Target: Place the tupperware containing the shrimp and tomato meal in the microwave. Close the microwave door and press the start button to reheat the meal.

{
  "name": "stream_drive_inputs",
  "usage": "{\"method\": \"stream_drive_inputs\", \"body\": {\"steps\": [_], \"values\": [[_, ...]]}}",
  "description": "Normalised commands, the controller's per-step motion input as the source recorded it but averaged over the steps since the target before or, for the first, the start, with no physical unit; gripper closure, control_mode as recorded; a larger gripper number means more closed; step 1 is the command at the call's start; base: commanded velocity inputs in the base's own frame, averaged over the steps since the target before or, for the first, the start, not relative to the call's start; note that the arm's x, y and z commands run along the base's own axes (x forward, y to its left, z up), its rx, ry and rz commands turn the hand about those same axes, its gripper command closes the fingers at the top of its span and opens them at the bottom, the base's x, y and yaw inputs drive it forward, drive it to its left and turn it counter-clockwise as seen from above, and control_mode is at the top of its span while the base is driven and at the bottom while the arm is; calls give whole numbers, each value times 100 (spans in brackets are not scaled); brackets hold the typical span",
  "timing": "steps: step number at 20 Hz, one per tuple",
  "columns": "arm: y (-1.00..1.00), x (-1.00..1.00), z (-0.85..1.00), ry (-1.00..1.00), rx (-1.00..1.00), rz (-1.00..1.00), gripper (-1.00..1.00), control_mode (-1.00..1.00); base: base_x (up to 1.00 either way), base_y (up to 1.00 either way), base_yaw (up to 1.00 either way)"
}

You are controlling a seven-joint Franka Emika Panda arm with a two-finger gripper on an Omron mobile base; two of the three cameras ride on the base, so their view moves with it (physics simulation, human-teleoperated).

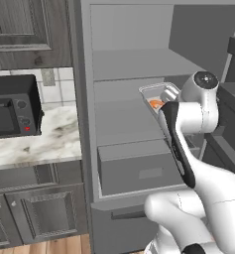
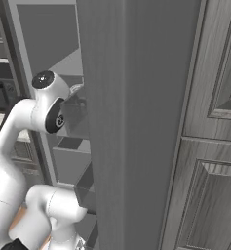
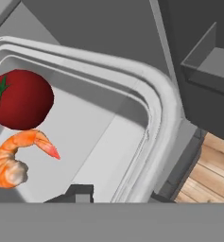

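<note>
Tub (image 3: 146,118) inside open fridge (image 1: 134,64), tomato (image 3: 20,99) touching shrimp (image 3: 16,156) in it; fingers (image 3: 80,193) narrowed on tub rim.

Left base view: from behind-left, looking into open fridge (image 1: 139,99). Right base view: behind-right, mostly blocked by near panel (image 2: 131,122). Hand view: very close above tupperware (image 3: 151,94). Shared: white arm (image 1: 203,114).
</note>
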Motion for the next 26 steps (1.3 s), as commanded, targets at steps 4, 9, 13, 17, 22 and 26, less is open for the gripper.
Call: {"method": "stream_drive_inputs", "body": {"steps": [4,9,13,17,22,26], "values": [[0,-5,-1,0,0,0,100,-100,0,0,0],[0,0,0,0,0,0,100,-100,0,0,0],[0,0,0,0,0,0,100,100,-11,0,0],[0,0,0,0,0,0,100,100,-44,6,0],[0,0,0,0,0,0,100,100,-41,41,0],[0,0,0,0,0,0,100,100,-15,67,0]]}}
